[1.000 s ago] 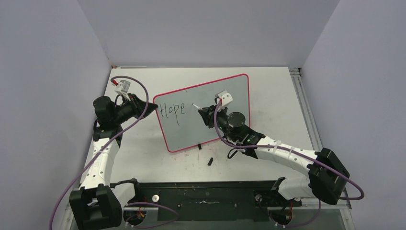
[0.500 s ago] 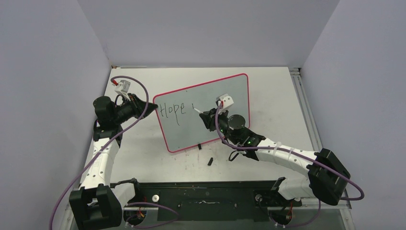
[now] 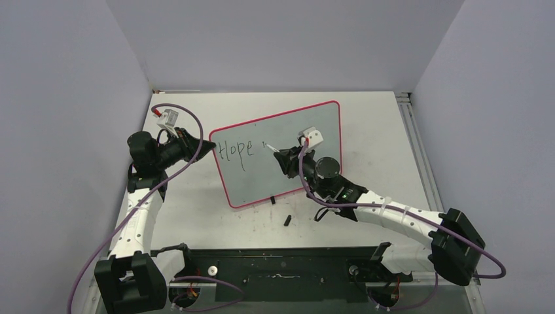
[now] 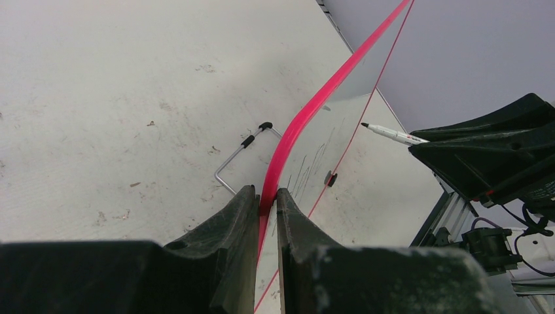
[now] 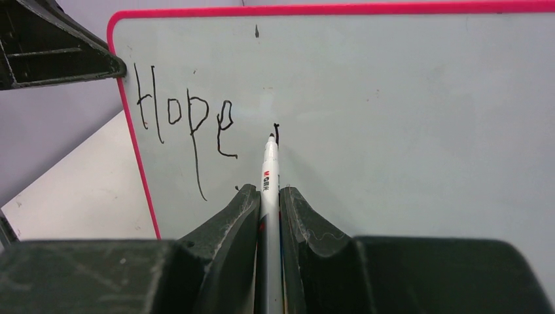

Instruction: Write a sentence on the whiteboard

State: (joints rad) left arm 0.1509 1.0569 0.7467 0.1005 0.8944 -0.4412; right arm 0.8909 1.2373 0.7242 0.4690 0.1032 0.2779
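Since a second ago a short black upright stroke has appeared after "Hope", and the right arm's elbow has shifted slightly to the right; the large rounded whiteboard with the thin red-pink rim (image 3: pixel 317 127) has not shifted. It stands on a scuffed off-white tabletop (image 3: pixel 373 140) closed in by plain pale lilac-grey walls (image 3: pixel 275 39), with a small black cap (image 3: pixel 287 220) lying near the board's near edge. The board is propped up on a bent wire stand (image 4: pixel 235 157), its long axis running from near left to far right in the top view, its glossy face turned toward the right arm. The black handwritten sentence (image 5: pixel 183 118), so far one word and that stroke, runs along the long axis from the left edge. The left gripper (image 4: pixel 267 196) is clenched on the board's left rim. The right gripper (image 5: pixel 268 196) is grasping a slim white marker (image 5: pixel 269 170), which points at the board, black tip just beside the new stroke
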